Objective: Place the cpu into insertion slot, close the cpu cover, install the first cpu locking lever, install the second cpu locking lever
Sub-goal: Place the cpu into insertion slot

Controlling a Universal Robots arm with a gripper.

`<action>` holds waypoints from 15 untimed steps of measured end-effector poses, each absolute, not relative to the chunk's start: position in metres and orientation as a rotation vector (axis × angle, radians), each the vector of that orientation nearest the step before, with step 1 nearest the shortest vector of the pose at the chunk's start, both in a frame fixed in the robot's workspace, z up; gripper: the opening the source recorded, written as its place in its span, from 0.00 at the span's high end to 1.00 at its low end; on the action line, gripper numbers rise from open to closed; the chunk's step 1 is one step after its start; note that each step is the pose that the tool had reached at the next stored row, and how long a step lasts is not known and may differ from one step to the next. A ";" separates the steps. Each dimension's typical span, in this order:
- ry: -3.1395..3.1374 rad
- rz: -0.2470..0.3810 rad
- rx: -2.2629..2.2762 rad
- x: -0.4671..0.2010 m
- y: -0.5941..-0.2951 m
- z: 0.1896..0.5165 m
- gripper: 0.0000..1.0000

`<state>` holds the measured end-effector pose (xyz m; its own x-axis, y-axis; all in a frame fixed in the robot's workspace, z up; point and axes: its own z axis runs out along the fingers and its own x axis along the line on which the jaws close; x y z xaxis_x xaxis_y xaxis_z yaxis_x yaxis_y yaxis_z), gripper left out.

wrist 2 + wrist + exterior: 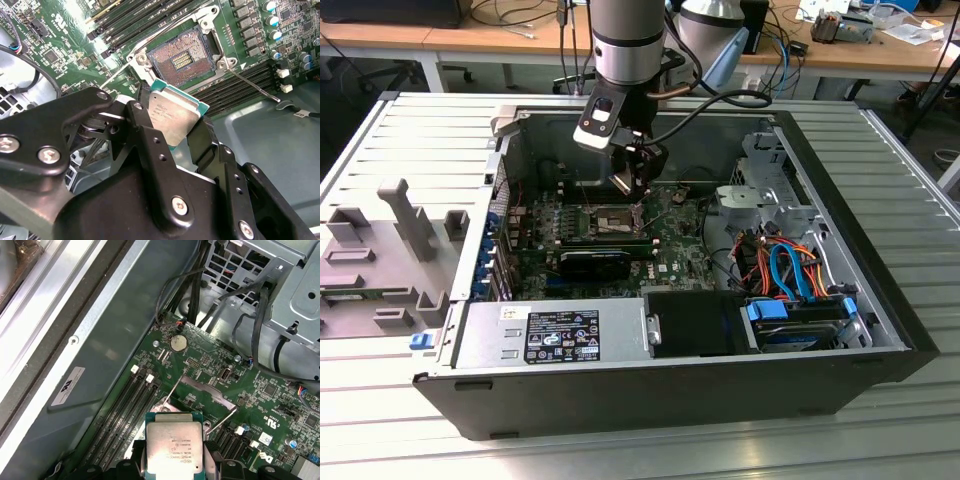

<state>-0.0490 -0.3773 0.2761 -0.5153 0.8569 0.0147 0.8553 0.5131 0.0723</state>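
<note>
Tool is gripping the cpu by its edges, hanging above the bare insertion slot, so I'm counting 0 of 4 steps done.

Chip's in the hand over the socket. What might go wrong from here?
The hand grips the cpu only by its edges above the open slot; a slip or skewed landing may bend the bare pins. The thin lever lies close beside the slot and might snag the hand.

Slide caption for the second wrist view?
Fingers clamp the cpu by its edges, just short of the empty insertion slot.
</note>
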 end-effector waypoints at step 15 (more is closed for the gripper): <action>2.698 0.109 1.559 -0.049 -0.377 0.276 0.46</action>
<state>-0.0489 -0.3773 0.2758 -0.4998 0.8660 0.0147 0.8644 0.4976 0.0722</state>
